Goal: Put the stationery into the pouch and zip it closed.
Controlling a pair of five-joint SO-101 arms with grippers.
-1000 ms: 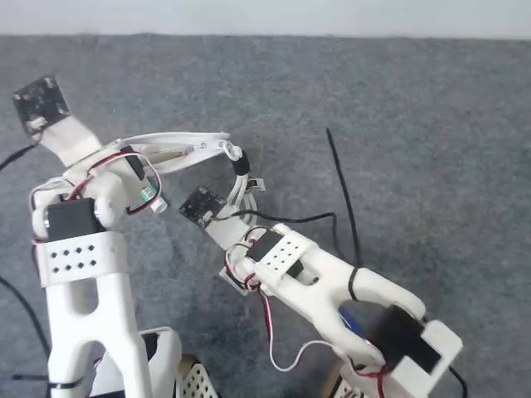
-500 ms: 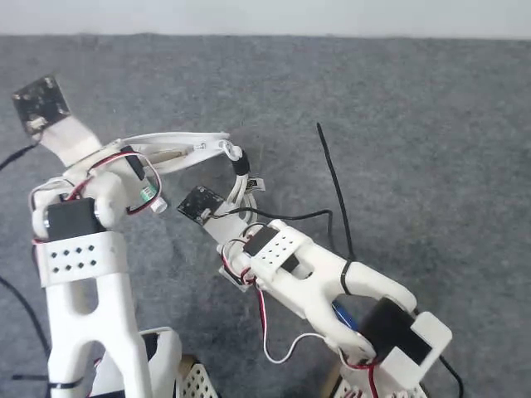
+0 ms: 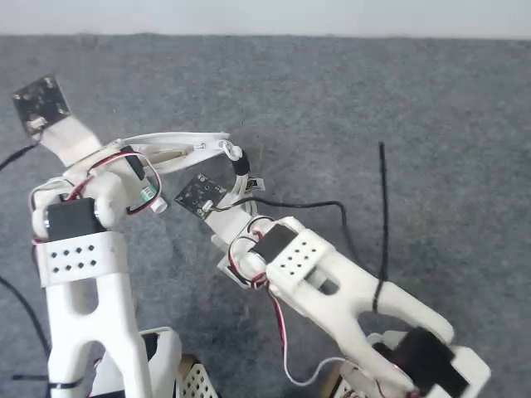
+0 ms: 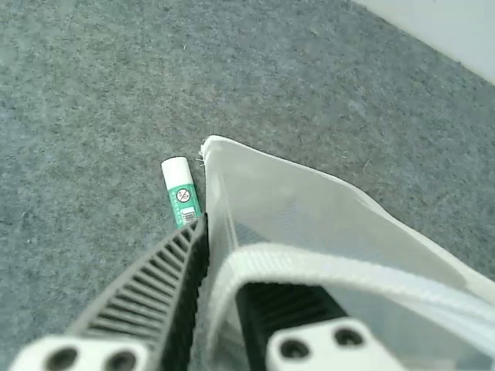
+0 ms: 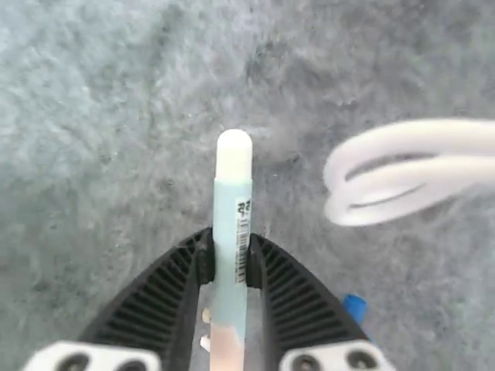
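— Logging what first, starting at the right gripper (image 5: pixel 230 246)?

— Entering item one: pale stick (image 5: pixel 232 209), white-capped, count one. Being clenched between both ribbed fingers, sitting lengthwise along them, with the cap poking out past the tips over the grey table (image 5: pixel 93 93).

— Pointing which way?

— Going by the high view, aiming cap-first at the pouch (image 3: pixel 191 143), with the cap end still short of the pouch. Calling, on that reading, for a push along the stick's own long axis rather than a sideways sweep.

— Entering the pouch next?

— Entering item two: translucent white pouch, count one. Being gripped at its rim by the left gripper (image 4: pixel 224 259), with one finger outside the fabric and one inside. Appearing open at the mouth, so judging the zip not yet drawn.

— Listing anything loose?

— Entering item three: green-and-white stick (image 4: pixel 181 193), count one. Lying flat on the table just beside the pouch's corner, touching or nearly touching the outer left fingertip, with its long axis running roughly along that finger. Lying nearer the left gripper, though judging that one occupied with the rim.

— Adding the rest?

— Recording one blurred white loop (image 5: pixel 402 174) beyond the right fingers, cable or rim, not telling which. Farther out, noting one black cable (image 3: pixel 383 207).
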